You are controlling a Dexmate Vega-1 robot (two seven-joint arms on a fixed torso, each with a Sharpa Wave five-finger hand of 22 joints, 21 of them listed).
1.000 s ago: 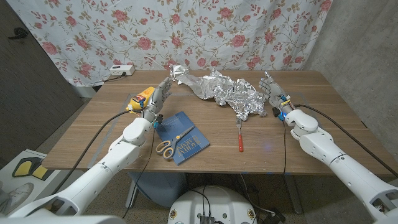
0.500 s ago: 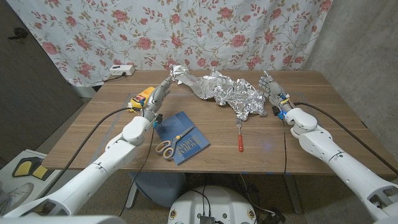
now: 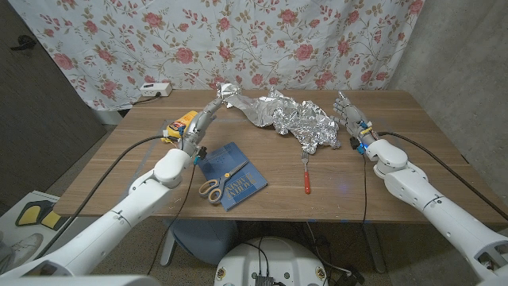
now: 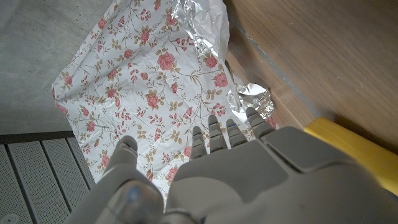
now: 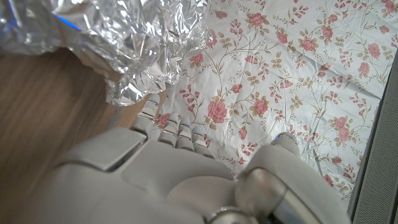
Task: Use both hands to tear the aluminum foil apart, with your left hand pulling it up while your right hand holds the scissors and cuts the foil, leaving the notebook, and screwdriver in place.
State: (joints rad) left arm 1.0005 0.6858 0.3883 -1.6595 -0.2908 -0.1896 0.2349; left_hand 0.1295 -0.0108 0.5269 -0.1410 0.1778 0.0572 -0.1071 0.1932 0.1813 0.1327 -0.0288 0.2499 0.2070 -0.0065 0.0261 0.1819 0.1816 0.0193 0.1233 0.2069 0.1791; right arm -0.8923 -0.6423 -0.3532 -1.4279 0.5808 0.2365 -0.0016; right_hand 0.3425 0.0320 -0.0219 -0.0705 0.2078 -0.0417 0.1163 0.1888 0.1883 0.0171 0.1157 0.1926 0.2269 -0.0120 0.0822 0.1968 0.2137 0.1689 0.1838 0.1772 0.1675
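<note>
Crumpled foil (image 3: 286,117) stretches across the upper middle of the surface (image 3: 397,171), long axis left to right. We see our left hand (image 3: 205,123) reaching up-right to its left tip, fingers extended, holding nothing yet. Our right hand (image 3: 347,115) stands open just beside the right end. The scissors (image 3: 217,183) lie on the notebook (image 3: 232,175), lower left, nearer our left hand; the screwdriver (image 3: 304,176) sits between
</note>
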